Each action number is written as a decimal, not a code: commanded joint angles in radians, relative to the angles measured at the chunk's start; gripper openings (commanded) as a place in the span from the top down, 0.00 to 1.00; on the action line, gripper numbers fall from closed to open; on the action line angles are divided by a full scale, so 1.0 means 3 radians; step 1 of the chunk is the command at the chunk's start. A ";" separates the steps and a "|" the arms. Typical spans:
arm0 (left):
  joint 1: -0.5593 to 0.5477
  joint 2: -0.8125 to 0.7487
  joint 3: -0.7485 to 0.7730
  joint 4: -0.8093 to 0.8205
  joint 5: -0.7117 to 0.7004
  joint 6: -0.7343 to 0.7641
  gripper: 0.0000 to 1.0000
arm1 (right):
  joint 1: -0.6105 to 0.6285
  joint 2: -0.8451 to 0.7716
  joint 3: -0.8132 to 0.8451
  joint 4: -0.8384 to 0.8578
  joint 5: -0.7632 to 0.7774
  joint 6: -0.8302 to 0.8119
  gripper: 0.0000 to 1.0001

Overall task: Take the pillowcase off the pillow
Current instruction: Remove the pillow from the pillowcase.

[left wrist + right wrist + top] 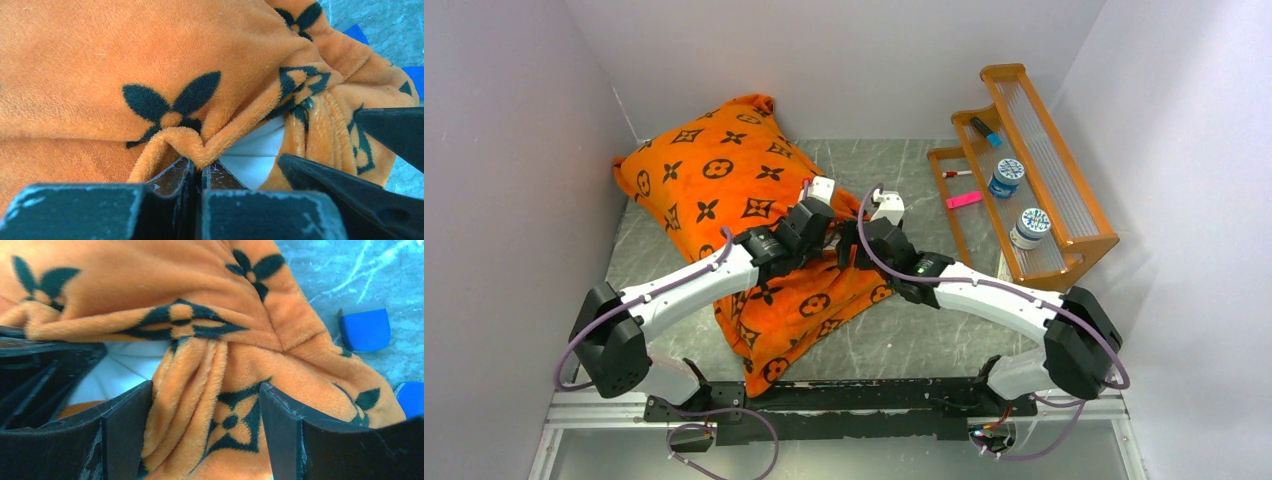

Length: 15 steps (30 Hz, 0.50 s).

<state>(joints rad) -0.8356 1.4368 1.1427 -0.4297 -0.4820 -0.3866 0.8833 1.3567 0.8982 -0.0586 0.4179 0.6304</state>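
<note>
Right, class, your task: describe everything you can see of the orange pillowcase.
The pillowcase is bright orange plush fabric, fleecy-looking, printed with dark flower, diamond and circle motifs. It covers nearly all of the pillow, whose white shows only through a gathered opening. It lies slanted across the grey marbled table, from far left to near centre. The left gripper is shut on a pinched fold at the opening's edge; the right gripper stands open, its fingers either side of the bunched fabric there.

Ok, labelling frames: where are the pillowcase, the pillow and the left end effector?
pillowcase point(714, 170), top view, upper printed face
pillow point(254, 152), left wrist view, exposed white patch
left end effector point(197, 172), left wrist view, between shut fingertips
</note>
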 commanded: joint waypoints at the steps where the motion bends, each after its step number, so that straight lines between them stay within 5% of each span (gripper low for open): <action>1: 0.0026 -0.0067 -0.0134 -0.0214 -0.0190 0.0029 0.95 | -0.0021 0.0082 0.0066 -0.0226 0.0163 -0.0011 0.23; 15: 0.0029 -0.0230 -0.0294 -0.0162 -0.0535 -0.0066 0.95 | -0.0161 -0.0317 -0.0799 -0.0564 0.0312 0.0260 0.56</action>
<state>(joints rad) -0.8471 1.3964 1.0805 -0.3759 -0.5026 -0.4133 0.8715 1.3048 0.7578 -0.0315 0.4187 0.7074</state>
